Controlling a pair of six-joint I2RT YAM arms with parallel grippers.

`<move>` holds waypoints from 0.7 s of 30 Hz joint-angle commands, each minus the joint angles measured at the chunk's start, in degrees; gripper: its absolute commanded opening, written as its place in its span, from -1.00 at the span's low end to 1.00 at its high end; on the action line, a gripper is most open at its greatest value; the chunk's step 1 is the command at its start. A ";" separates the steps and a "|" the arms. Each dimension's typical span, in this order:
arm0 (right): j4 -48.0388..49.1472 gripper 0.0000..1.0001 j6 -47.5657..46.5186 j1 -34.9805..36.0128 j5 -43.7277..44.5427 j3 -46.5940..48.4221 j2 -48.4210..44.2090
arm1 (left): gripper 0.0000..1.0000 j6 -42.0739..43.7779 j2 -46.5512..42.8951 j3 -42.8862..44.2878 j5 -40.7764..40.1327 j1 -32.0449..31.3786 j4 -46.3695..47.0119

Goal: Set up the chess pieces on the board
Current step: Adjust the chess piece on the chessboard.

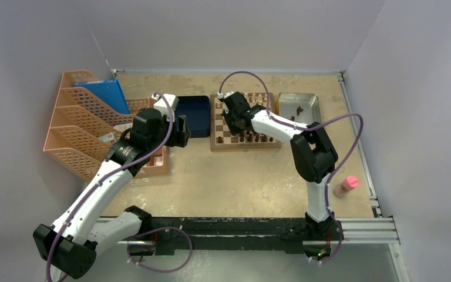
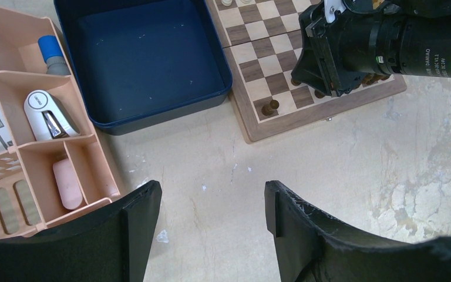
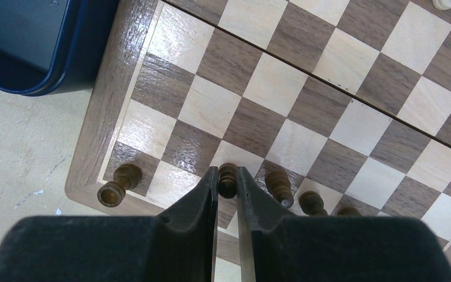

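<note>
Right wrist view: the right gripper (image 3: 227, 172) is clamped on a dark brown wooden chess piece (image 3: 228, 183) in the second row from the edge of the square chequered wooden board (image 3: 107, 106). A corner piece (image 3: 117, 187) is seen at 9 o'clock and further pieces (image 3: 279, 187) at 3 o'clock. The left gripper (image 2: 211, 189) is held spread apart above the beige tabletop (image 2: 358, 164).

Far left: peach mesh plastic file rack (image 1: 76, 138) with a blue flat folder (image 1: 103, 94) in it. Beside it, peach plastic compartment box (image 2: 9, 97) holding a white oblong device (image 2: 47, 114), a pink rounded block (image 2: 67, 183), a blue-capped tube (image 2: 51, 50). Further right: dark blue square tray (image 2: 147, 59), silver rectangular metal tray (image 1: 288, 106), small pink bottle (image 1: 347, 185).
</note>
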 commanded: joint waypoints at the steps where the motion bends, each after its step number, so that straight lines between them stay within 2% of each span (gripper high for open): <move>1: -0.02 -0.65 0.42 0.18 1.18 2.33 0.29 | 0.30 0.32 -0.22 0.93 -0.36 -0.08 2.20; 7: -0.47 -0.58 0.42 0.13 1.02 2.79 0.62 | 0.30 0.28 -0.22 0.88 -0.27 -0.08 2.16; 11: -0.55 -0.41 0.58 0.13 0.79 2.92 0.14 | 0.30 0.20 -0.33 0.89 -0.22 -0.08 2.16; 16: -0.70 -0.04 1.24 0.14 1.89 5.66 -1.64 | 0.29 0.07 -0.22 1.00 0.38 -0.08 1.95; 21: -1.61 0.00 2.23 -0.79 4.26 9.04 -3.57 | 0.30 -0.33 -0.22 1.34 0.80 -0.08 1.87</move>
